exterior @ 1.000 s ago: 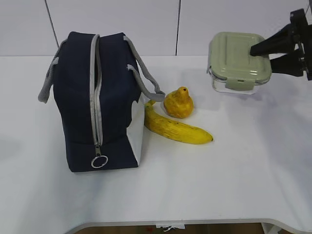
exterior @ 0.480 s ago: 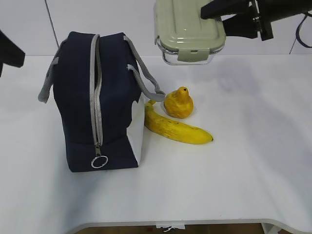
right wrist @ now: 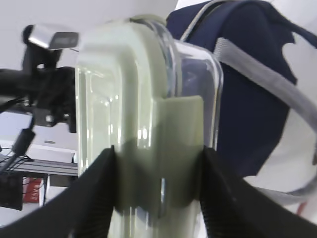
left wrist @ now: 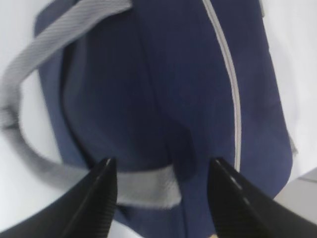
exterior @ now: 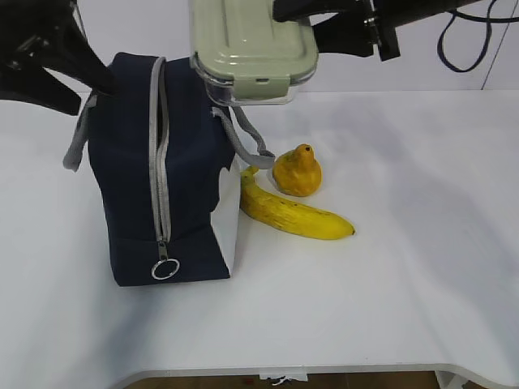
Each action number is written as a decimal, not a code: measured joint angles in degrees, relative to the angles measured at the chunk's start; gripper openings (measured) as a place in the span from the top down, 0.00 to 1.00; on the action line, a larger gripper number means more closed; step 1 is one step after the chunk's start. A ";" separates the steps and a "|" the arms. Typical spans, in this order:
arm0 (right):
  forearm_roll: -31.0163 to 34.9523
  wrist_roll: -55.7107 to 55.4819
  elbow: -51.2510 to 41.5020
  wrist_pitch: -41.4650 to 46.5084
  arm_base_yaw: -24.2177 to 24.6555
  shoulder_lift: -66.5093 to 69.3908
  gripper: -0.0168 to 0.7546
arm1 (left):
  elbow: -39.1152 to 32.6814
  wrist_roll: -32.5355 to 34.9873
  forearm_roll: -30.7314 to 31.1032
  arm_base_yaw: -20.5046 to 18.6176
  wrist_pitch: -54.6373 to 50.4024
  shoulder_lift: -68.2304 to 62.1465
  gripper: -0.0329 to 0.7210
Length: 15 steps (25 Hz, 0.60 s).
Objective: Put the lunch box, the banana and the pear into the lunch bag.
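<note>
Our right gripper (right wrist: pixel 158 183) clamps the clear, sage-lidded lunch box (exterior: pixel 253 50), airborne at the boxy navy fabric lunch bag's (exterior: pixel 154 170) one o'clock. The zipper seems barely parted, so our spread, empty left gripper (left wrist: pixel 161 183) should widen it first.
</note>
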<state>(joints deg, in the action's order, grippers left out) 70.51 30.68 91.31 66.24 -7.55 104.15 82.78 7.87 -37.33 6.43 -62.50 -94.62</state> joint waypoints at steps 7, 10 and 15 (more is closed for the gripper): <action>1.82 -0.04 0.00 -2.57 -2.25 1.83 0.50 | 0.96 1.16 -1.39 0.00 -0.15 -5.12 0.52; 2.09 -0.04 0.00 -3.23 -2.39 1.83 0.50 | 1.19 2.54 -1.39 0.00 -0.36 -5.17 0.78; 3.30 -0.04 0.00 -3.69 -2.52 1.83 0.50 | 1.19 4.25 -1.39 0.00 -0.50 -5.17 0.95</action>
<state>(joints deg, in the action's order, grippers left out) 73.81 30.64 91.31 62.54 -10.07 105.98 83.97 12.11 -38.72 6.43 -63.00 -99.79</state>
